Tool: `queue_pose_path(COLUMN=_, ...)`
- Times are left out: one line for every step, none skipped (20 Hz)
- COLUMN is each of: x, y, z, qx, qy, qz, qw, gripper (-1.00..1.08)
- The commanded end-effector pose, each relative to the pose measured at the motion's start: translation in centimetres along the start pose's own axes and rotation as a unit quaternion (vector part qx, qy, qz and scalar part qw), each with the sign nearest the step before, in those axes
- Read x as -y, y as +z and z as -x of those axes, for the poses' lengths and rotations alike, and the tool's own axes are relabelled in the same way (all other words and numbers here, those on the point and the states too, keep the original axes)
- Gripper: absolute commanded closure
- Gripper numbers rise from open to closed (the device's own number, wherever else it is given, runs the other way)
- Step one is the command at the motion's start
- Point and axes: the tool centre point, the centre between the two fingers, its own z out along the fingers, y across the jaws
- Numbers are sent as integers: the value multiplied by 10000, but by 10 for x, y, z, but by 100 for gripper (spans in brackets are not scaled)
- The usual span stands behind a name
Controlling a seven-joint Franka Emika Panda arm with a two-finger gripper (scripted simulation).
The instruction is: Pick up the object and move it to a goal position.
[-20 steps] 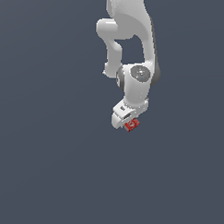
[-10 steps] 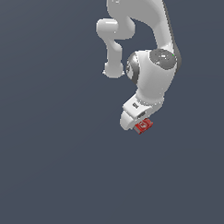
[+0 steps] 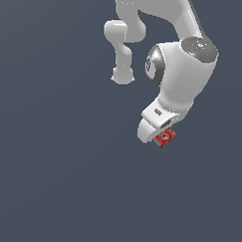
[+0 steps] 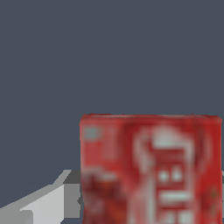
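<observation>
Red block (image 3: 164, 138) pinched in white tool (image 3: 161, 135), at its tip

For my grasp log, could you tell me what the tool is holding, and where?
The red block sits at the tool tip, apparently held; the contact points are hidden.

Arm (image 3: 182, 71) is all glossy white, chunky rounded links with ball-like joints. One joint has a dark grey circular cap on its side, and the top cap is grey with tiny red and cyan dots. The white gripper (image 3: 160, 132) has a small dark slot marking; a finger (image 4: 39, 203) looks pale grey up close.
</observation>
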Motion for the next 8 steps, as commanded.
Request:
queue_pose_path(x=-1, y=-6, z=-5, qx=5, qy=2, qz=0, qw=10000, gripper=108)
queue_pose_path(x=-1, y=-8, z=-7, qx=5, qy=2, qz=0, qw=10000, gripper=108)
queue_pose_path(x=-1, y=-9, z=-8, qx=5, qy=2, qz=0, qw=10000, gripper=108)
queue_pose_path(x=-2, y=-10, z=-9, qx=5, qy=2, qz=0, qw=10000, gripper=108)
queue_pose_path(x=-2, y=-11, z=-10, qx=5, qy=2, qz=0, qw=10000, gripper=108)
queue_pose_path(x=-2, y=-12, z=-10, qx=5, qy=2, qz=0, qw=10000, gripper=108)
queue_pose_path(x=-2, y=-12, z=-11, qx=5, qy=2, qz=0, qw=10000, gripper=108)
queue_pose_path(x=-2, y=-12, z=-11, qx=5, qy=2, qz=0, qw=10000, gripper=108)
